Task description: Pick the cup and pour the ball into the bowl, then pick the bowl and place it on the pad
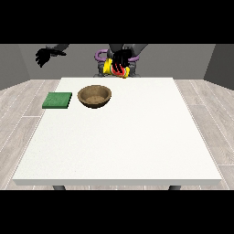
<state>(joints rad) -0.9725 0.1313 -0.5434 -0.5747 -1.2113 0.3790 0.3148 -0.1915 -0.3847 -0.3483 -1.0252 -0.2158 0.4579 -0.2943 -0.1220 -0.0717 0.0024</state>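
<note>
Table (137, 146): 1, large, white, flat matte top, rectangular w/ squared corners; dark legs showed under the near edge.
Bowl (94, 96): 1, brown, wood-like look, round, shallow, thick rim, speckled lighter inside; sat on the table's far-left part, upright.
Pad (57, 100): 1, green, flat, thin, square-ish, slightly rough-looking surface; lay on the table's left edge zone, just beside the bowl, apart from it, not touching.
Cup (109, 67): 1, yellow w/ a red patch, smooth, cylinder-ish; was held up in the air above the table's far edge, tilted, well apart from the bowl and behind it.
Ball: couldn't be made out; hidden or too small to tell.
Hand at the view's right (121, 60): black, appeared near the view's centre-top; fingers curled round the cup, holding it from above.
Hand at the view's left (44, 56): black, hung in the air beyond the table's far-left corner, off the table; fingers spread and relaxed, wide, held nothing.
Arms: 2, dark grey, reached from the torso at the view's top.
Torso (130, 48): dark, mostly cut off at the top; purple curved part (98, 56) showed next to the cup.
Floor (27, 100): pale grey planks, wood-grain lines.
Counts: 1 bowl, 1 pad, 1 cup, 2 hands.
</note>
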